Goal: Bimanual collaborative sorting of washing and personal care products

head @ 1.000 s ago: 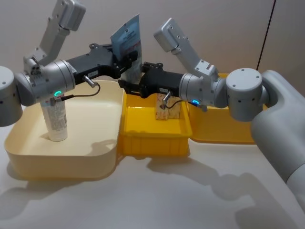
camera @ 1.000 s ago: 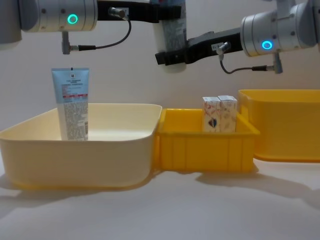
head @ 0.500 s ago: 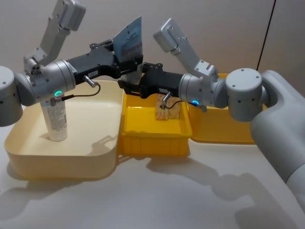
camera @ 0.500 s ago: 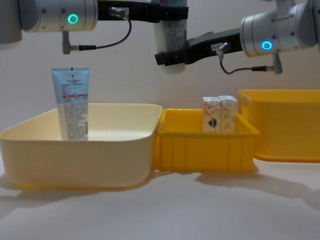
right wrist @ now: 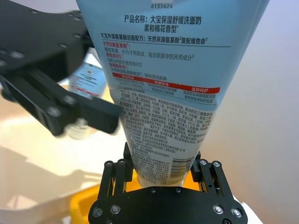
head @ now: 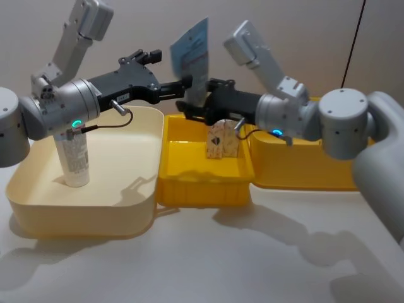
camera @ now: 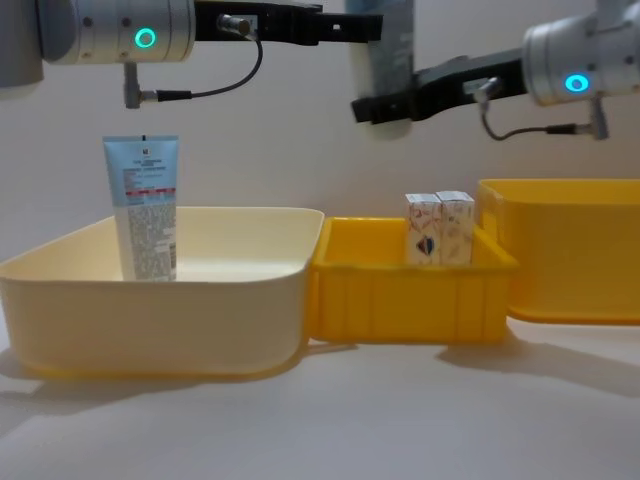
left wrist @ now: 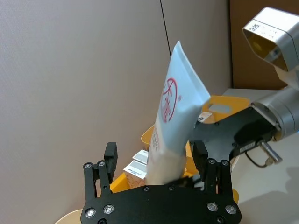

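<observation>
**Blue tube hanging between two grippers**

Head view: the right gripper (head: 192, 107) is pinching the blue tube (head: 192, 57) at its lower end, long axis upright, above the yellow bin (head: 202, 183). The left gripper (head: 180, 84) is hovering just beside it, fingers spread.

Left wrist view: the tube is standing between the open fingers (left wrist: 110, 156), untouched.

Chest view: another tube (camera: 142, 205) is standing in the cream bin (camera: 150, 320); cartons (camera: 439, 228) are sitting in the yellow bin.
</observation>
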Controlling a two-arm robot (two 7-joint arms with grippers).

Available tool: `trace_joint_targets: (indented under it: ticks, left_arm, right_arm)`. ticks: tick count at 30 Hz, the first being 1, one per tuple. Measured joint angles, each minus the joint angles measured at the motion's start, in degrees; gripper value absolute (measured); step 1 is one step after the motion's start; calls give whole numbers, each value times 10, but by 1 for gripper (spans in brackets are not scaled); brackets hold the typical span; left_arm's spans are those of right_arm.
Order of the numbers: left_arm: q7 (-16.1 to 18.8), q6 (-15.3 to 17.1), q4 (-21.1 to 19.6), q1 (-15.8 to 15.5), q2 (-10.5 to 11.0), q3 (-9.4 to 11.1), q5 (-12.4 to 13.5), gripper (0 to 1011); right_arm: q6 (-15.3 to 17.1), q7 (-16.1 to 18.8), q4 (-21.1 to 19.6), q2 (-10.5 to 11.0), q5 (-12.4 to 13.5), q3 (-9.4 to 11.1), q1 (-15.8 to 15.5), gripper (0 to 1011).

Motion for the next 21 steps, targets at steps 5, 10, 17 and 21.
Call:
trace_joint_targets:
  ticks: [5, 10, 17, 21]
  left_arm:
    - [0, 0, 0, 0, 0, 0, 0, 1002]
    - [0, 0, 0, 0, 0, 0, 0, 1002]
    - [0, 0, 0, 0, 0, 0, 0, 1002]
    - [0, 0, 0, 0, 0, 0, 0, 1002]
  right_arm:
    - [13, -10, -18, 21, 3, 10, -9, 666]
    - [30, -27, -42, 47, 6, 24, -21, 666]
    - [58, -57, -68, 73, 9, 45, -36, 666]
    - [73, -77, -77, 82, 10, 56, -42, 666]
